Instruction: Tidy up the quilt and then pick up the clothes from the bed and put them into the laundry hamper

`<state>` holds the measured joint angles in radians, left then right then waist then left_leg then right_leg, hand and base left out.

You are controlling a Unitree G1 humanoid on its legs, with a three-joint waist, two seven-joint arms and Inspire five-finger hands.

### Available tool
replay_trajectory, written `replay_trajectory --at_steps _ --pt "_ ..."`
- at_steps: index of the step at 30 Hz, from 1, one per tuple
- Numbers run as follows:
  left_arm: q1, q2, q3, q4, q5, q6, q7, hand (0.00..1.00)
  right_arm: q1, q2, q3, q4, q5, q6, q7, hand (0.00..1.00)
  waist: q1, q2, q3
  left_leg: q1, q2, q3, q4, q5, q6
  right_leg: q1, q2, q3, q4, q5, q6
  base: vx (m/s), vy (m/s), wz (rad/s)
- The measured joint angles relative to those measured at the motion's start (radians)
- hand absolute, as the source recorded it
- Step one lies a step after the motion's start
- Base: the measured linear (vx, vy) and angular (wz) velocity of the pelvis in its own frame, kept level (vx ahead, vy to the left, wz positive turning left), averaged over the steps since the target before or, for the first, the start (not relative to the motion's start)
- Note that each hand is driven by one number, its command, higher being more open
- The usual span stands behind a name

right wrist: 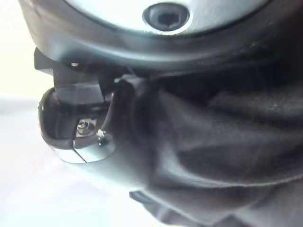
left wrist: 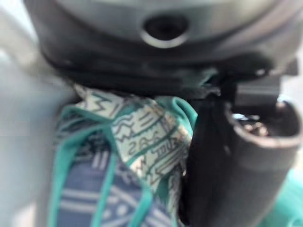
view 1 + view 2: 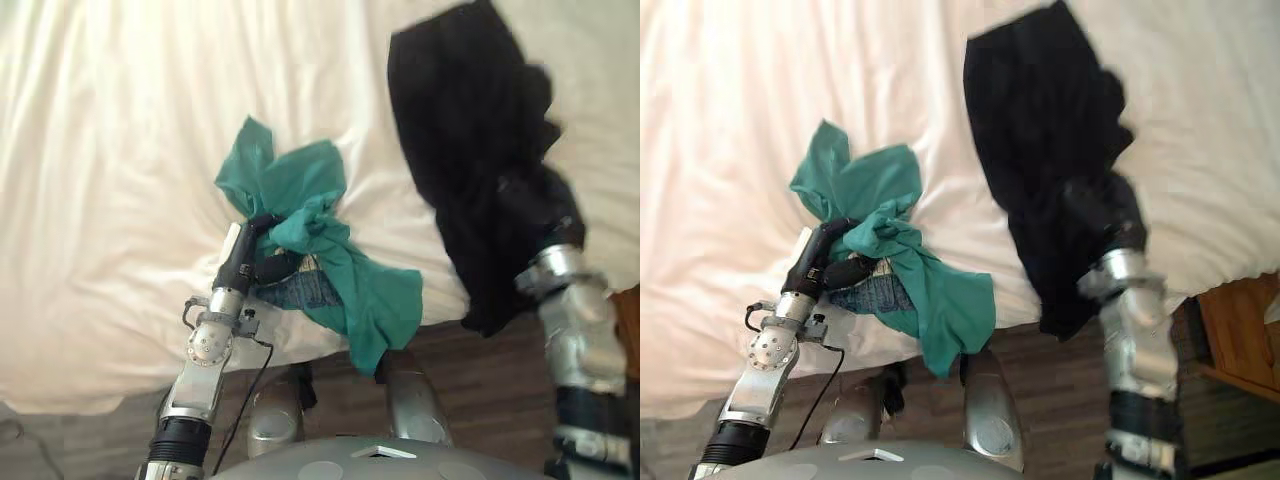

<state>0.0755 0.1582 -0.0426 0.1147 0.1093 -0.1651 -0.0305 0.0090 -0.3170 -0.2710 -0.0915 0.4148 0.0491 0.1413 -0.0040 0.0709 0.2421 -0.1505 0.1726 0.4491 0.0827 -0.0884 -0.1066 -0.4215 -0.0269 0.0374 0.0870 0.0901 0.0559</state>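
- Right hand [image 1: 75, 132] on top of the black garment [image 3: 470, 140]; fingers covered by cloth, so cannot tell whether curled or straight.
- Only the thumb clear in the right wrist view, with dark folds pressed against it.
- Left hand [image 3: 248, 258] at the near edge of the bed, fingers [image 3: 845, 272] curled into the teal garment [image 3: 320, 240] and gripping it.
- Patterned blue-and-white cloth [image 2: 142, 146] tucked under the teal folds, against the left palm; hard to make out whether a separate piece or the teal garment's inner side.
- Teal garment bunched and twisted on the white quilt [image 3: 120, 150], long axis slanting from far left to near right; near end hanging over the bed's edge above the wooden floor [image 3: 450, 350].
- Black garment drawn out long, running from far up the bed toward the robot, lying under the right hand, lower end dangling past the bed's edge.
- Quilt creased, cut off at the views' borders.
- Wooden furniture [image 3: 1240, 320] beside the bed on the right, partly cut off.
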Motion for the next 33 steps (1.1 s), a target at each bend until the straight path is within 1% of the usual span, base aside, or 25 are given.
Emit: replay_trajectory --at_steps 2,4,6,7,9,11,14,15,16,17,18,19,20,21,22,23,24,25,27,28,29,31,32,33 --pt "-0.007 -0.009 0.000 0.043 -0.060 0.045 0.000 0.00 0.086 0.085 0.038 -0.005 0.026 -0.035 0.040 0.00 -0.001 -0.005 -0.031 0.042 0.007 0.038 0.000 -0.019 -0.003 0.034 0.012 0.012 -0.006 -0.001 0.001 -0.01 -0.001 -0.23" --pt "-0.010 -0.014 0.000 0.102 -0.137 0.076 0.001 0.00 0.192 0.172 0.079 -0.005 0.024 -0.072 0.075 0.00 -0.005 -0.019 -0.071 0.089 0.007 0.057 -0.001 -0.029 -0.001 0.085 0.012 0.025 -0.027 -0.002 0.005 -0.03 0.013 -0.17" --pt "-0.002 -0.025 0.000 0.157 -0.219 0.084 -0.006 0.00 0.292 0.240 0.109 -0.005 0.020 -0.104 0.099 0.00 -0.020 -0.031 -0.119 0.124 0.004 0.058 -0.007 -0.038 0.002 0.128 0.012 0.024 -0.042 -0.001 0.007 -0.01 0.004 0.03" --pt "0.007 -0.028 0.000 0.173 -0.252 0.083 -0.012 0.00 0.324 0.258 0.124 -0.005 0.020 -0.116 0.111 0.00 -0.027 -0.038 -0.138 0.135 0.001 0.057 -0.012 -0.039 0.000 0.143 0.009 0.024 -0.048 0.002 0.004 0.00 0.020 0.05" --pt "0.020 -0.034 -0.002 0.196 -0.306 0.083 -0.034 0.00 0.378 0.287 0.137 -0.005 0.020 -0.138 0.139 0.00 -0.030 -0.052 -0.170 0.155 -0.005 0.055 -0.017 -0.038 0.000 0.169 -0.003 0.023 -0.068 0.010 0.015 0.00 0.034 0.08" --pt "0.048 -0.049 -0.019 0.203 -0.381 0.080 -0.056 0.00 0.437 0.297 0.159 -0.004 0.022 -0.156 0.190 0.00 -0.030 -0.066 -0.184 0.185 -0.018 0.045 -0.024 -0.040 0.004 0.207 -0.022 0.017 -0.077 0.013 0.020 0.01 0.050 0.16" --pt "0.089 -0.082 -0.033 0.213 -0.448 0.059 -0.076 0.00 0.505 0.310 0.193 0.005 0.021 -0.170 0.246 0.00 -0.030 -0.074 -0.199 0.210 -0.031 0.024 -0.035 -0.040 0.011 0.238 -0.040 -0.006 -0.070 -0.003 0.025 0.02 0.073 0.29" --pt "0.105 -0.100 -0.043 0.222 -0.487 0.047 -0.090 0.00 0.539 0.322 0.206 0.018 0.014 -0.181 0.269 0.00 -0.032 -0.076 -0.201 0.215 -0.037 0.000 -0.034 -0.043 0.017 0.247 -0.051 -0.020 -0.049 -0.023 0.031 0.04 0.060 0.64" --pt "0.126 -0.124 -0.055 0.232 -0.525 0.031 -0.107 0.00 0.565 0.326 0.225 0.046 -0.031 -0.207 0.291 0.00 -0.033 -0.078 -0.202 0.221 -0.046 -0.030 -0.034 -0.045 0.025 0.248 -0.067 -0.039 0.004 -0.062 0.043 0.04 0.068 0.73" --pt "0.139 -0.129 -0.064 0.234 -0.537 0.024 -0.112 0.00 0.576 0.325 0.232 0.063 -0.050 -0.215 0.298 0.00 -0.033 -0.081 -0.200 0.228 -0.054 -0.048 -0.034 -0.046 0.030 0.247 -0.077 -0.048 0.043 -0.087 0.052 0.04 0.060 0.96" --pt "0.168 -0.149 -0.085 0.241 -0.540 0.007 -0.126 0.00 0.596 0.324 0.247 0.103 -0.058 -0.221 0.311 0.00 -0.037 -0.085 -0.202 0.234 -0.070 -0.098 -0.028 -0.053 0.041 0.243 -0.098 -0.062 0.136 -0.148 0.071 0.05 0.039 1.23" --pt "0.194 -0.160 -0.114 0.251 -0.540 -0.008 -0.144 0.00 0.619 0.326 0.265 0.142 -0.058 -0.232 0.312 0.00 -0.041 -0.090 -0.203 0.231 -0.097 -0.163 -0.014 -0.059 0.051 0.230 -0.119 -0.003 0.245 -0.219 0.062 0.07 0.023 1.42" --pt "0.207 -0.162 -0.125 0.255 -0.541 -0.014 -0.152 0.00 0.628 0.325 0.273 0.163 -0.057 -0.238 0.313 0.00 -0.047 -0.099 -0.205 0.230 -0.111 -0.204 -0.007 -0.062 0.055 0.232 -0.124 0.039 0.285 -0.249 0.056 0.10 -0.010 1.75" --pt "0.227 -0.163 -0.141 0.268 -0.545 -0.027 -0.171 0.00 0.643 0.325 0.292 0.200 -0.058 -0.242 0.319 0.00 -0.060 -0.113 -0.213 0.221 -0.128 -0.285 0.015 -0.065 0.060 0.253 -0.127 0.116 0.322 -0.312 0.061 0.12 -0.081 1.95" --pt "0.237 -0.166 -0.150 0.278 -0.549 -0.031 -0.189 0.00 0.657 0.324 0.306 0.228 -0.058 -0.262 0.329 0.00 -0.067 -0.123 -0.214 0.199 -0.141 -0.358 0.052 -0.075 0.061 0.301 -0.118 0.166 0.305 -0.360 0.053 0.12 -0.122 1.91" --pt "0.239 -0.171 -0.151 0.280 -0.549 -0.031 -0.194 0.00 0.657 0.320 0.314 0.238 -0.057 -0.276 0.333 0.00 -0.063 -0.125 -0.215 0.183 -0.147 -0.383 0.074 -0.082 0.059 0.321 -0.119 0.178 0.287 -0.382 0.053 0.08 -0.149 1.40" --pt "0.240 -0.180 -0.150 0.284 -0.553 -0.031 -0.194 0.00 0.645 0.313 0.319 0.253 -0.056 -0.290 0.337 0.00 -0.050 -0.116 -0.217 0.159 -0.150 -0.408 0.098 -0.088 0.055 0.336 -0.117 0.162 0.267 -0.389 0.063 0.01 -0.106 1.02" --pt "0.237 -0.180 -0.170 0.292 -0.584 -0.030 -0.196 0.00 0.620 0.295 0.318 0.274 -0.048 -0.314 0.349 0.00 -0.036 -0.095 -0.224 0.131 -0.145 -0.449 0.101 -0.076 0.047 0.343 -0.120 0.110 0.241 -0.384 0.067 -0.01 -0.102 0.94" --pt "0.233 -0.180 -0.180 0.299 -0.615 -0.025 -0.196 0.00 0.585 0.273 0.317 0.309 -0.044 -0.321 0.361 0.00 -0.034 -0.085 -0.225 0.125 -0.146 -0.481 0.064 -0.041 0.043 0.355 -0.127 0.061 0.217 -0.370 0.070 -0.03 -0.087 0.85" --pt "0.231 -0.181 -0.185 0.304 -0.651 -0.015 -0.196 0.00 0.563 0.261 0.316 0.333 -0.044 -0.321 0.364 0.00 -0.034 -0.073 -0.225 0.123 -0.148 -0.507 0.029 -0.007 0.043 0.378 -0.134 0.009 0.188 -0.360 0.068 -0.03 -0.081 1.10" --pt "0.232 -0.181 -0.188 0.304 -0.677 -0.003 -0.195 0.00 0.557 0.257 0.316 0.333 -0.044 -0.322 0.364 0.00 -0.031 -0.074 -0.224 0.112 -0.159 -0.517 0.014 0.027 0.046 0.402 -0.150 -0.049 0.172 -0.356 0.070 -0.04 -0.065 1.25" --pt "0.231 -0.181 -0.194 0.300 -0.698 0.004 -0.192 0.00 0.557 0.255 0.317 0.333 -0.039 -0.324 0.361 0.00 -0.033 -0.082 -0.220 0.082 -0.181 -0.509 0.012 0.070 0.067 0.421 -0.172 -0.121 0.158 -0.345 0.068 -0.04 -0.004 1.43" --pt "0.233 -0.180 -0.191 0.298 -0.701 0.018 -0.187 0.00 0.558 0.255 0.318 0.331 -0.033 -0.329 0.334 0.00 -0.035 -0.086 -0.209 0.063 -0.184 -0.431 -0.002 0.079 0.155 0.458 -0.204 -0.235 0.139 -0.323 0.061 -0.04 0.063 1.79" --pt "0.237 -0.179 -0.187 0.297 -0.701 0.020 -0.184 0.00 0.557 0.256 0.319 0.331 -0.034 -0.333 0.321 0.00 -0.033 -0.082 -0.206 0.053 -0.174 -0.356 0.012 0.053 0.191 0.467 -0.205 -0.275 0.139 -0.320 0.059 -0.06 0.081 2.04"
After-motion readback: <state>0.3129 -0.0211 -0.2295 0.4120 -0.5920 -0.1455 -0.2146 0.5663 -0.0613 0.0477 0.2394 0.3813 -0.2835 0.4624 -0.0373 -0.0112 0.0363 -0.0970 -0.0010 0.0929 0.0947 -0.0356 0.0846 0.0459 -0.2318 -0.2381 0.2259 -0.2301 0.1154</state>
